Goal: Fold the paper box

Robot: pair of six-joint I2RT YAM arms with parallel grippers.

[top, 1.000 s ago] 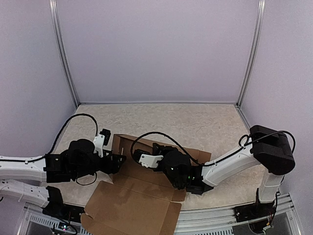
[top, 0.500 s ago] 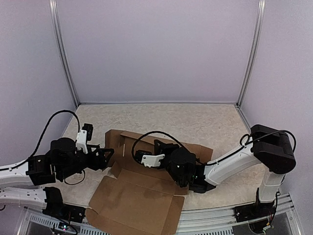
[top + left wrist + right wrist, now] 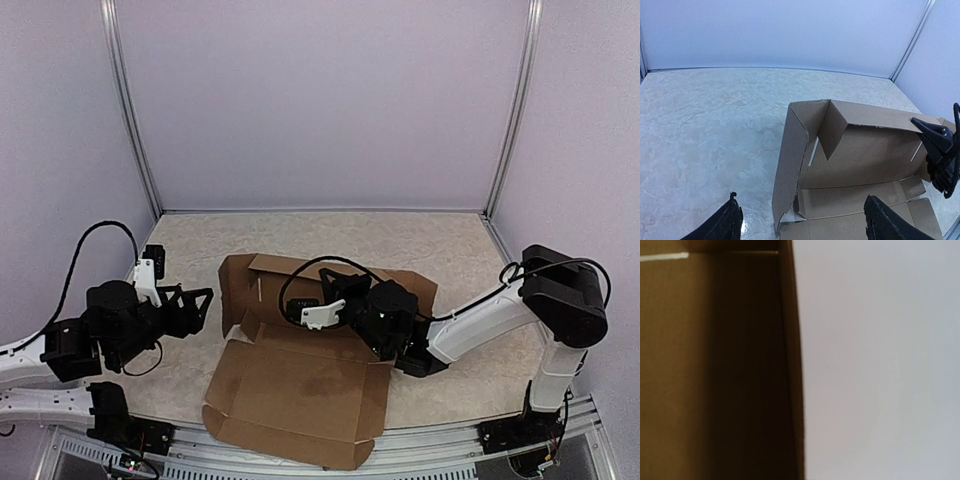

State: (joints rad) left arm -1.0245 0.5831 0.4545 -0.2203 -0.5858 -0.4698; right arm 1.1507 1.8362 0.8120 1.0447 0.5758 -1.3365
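Retreating toward the left edge of the top view, the left gripper (image 3: 192, 306) now sits well apart from the paper box (image 3: 290, 350), where a second ago it was up against the box's left wall (image 3: 790, 165). Its fingers are spread wide with nothing between them; the left wrist view confirms this, both black fingertips framing the carton from a distance. Over the same second the box shifted up and slightly right in the frame. It now lies centre to lower centre on the table (image 3: 420, 235), with the left wall and back wall (image 3: 875, 120) standing, a corner tab (image 3: 832, 130) turned inward, and the large lid panel (image 3: 295, 405) flat toward the bottom edge. The right gripper (image 3: 335, 297) moved along with it and remains inside the tray by the back wall. Its wrist camera shows only close cardboard and pale backdrop, but the gripper is shut. Judgement: the left wall stands unaided after release, so that side looks done. The right side is largely hidden by the arm, and the lid is not yet closed. Task roughly midway.
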